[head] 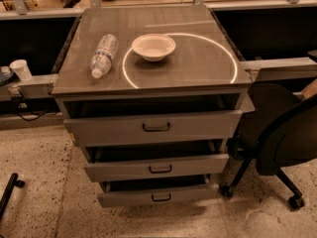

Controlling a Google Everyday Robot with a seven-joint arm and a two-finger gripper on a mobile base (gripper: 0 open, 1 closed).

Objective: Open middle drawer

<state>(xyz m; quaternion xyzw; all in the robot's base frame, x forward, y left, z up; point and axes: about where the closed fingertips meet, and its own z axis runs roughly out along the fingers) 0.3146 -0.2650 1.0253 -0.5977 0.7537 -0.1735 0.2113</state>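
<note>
The grey metal cabinet stands in the middle of the camera view with three drawers. The middle drawer has a medium-height front and a small black loop handle. A dark gap shows above its front, so it stands slightly pulled out. The top drawer, taller and wider, and the bottom drawer, the shortest, also show dark gaps above their fronts. The gripper and arm are not in view.
On the cabinet top lie a clear plastic water bottle and a white bowl inside a bright ring of light. A black office chair stands close to the cabinet's right side. A paper cup sits at left. A black bar lies on the speckled floor at bottom left.
</note>
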